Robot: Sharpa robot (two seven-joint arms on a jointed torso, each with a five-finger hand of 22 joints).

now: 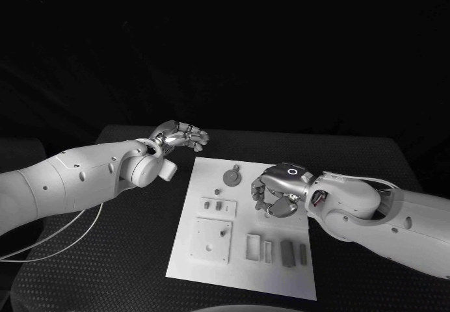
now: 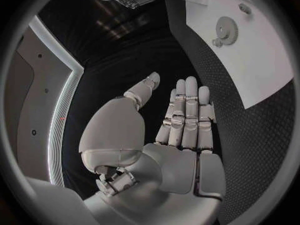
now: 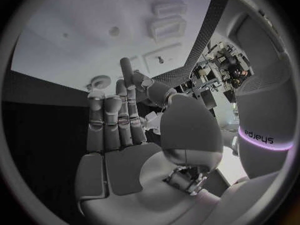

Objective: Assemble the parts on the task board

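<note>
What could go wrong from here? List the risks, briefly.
1. The right hand hovers over the task board near its right edge with fingers curled; coming down, it might drop or misplace the small part it holds.
2. The gear lies loose by the board's far edge and could slide off if nudged.
3. The left hand is off the board, so nothing steadies it.

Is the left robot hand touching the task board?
Apart. The head view shows the left robot hand over black table, clear of the task board.

task board (image 1: 246, 224) mid-table | gear (image 1: 231, 176) at its far end | rectangular parts (image 1: 276, 251) along its near edge
</note>
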